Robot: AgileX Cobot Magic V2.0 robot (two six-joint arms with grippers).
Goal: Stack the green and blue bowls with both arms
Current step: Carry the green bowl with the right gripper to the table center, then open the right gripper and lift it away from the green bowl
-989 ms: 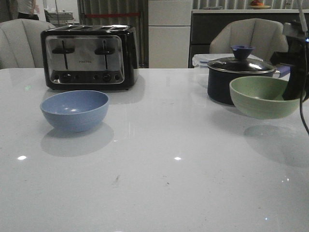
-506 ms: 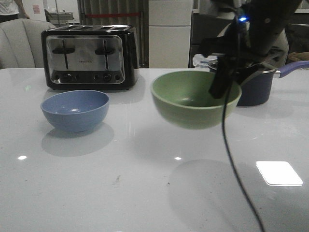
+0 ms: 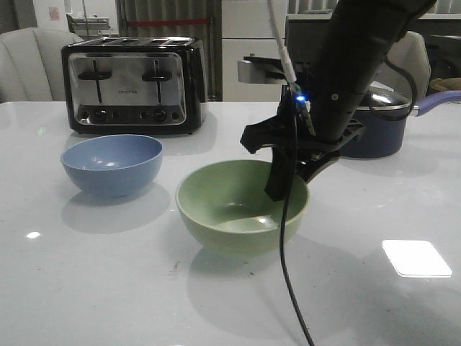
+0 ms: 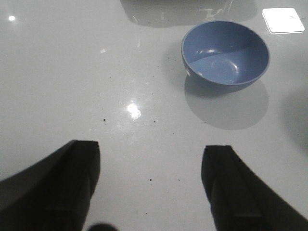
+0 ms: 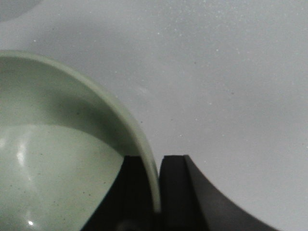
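White glossy table, toaster at the back. Right gripper pinches the green bowl by its right rim, low over the table. Blue bowl sits just left, nearer the left gripper, whose jaws are spread, empty.
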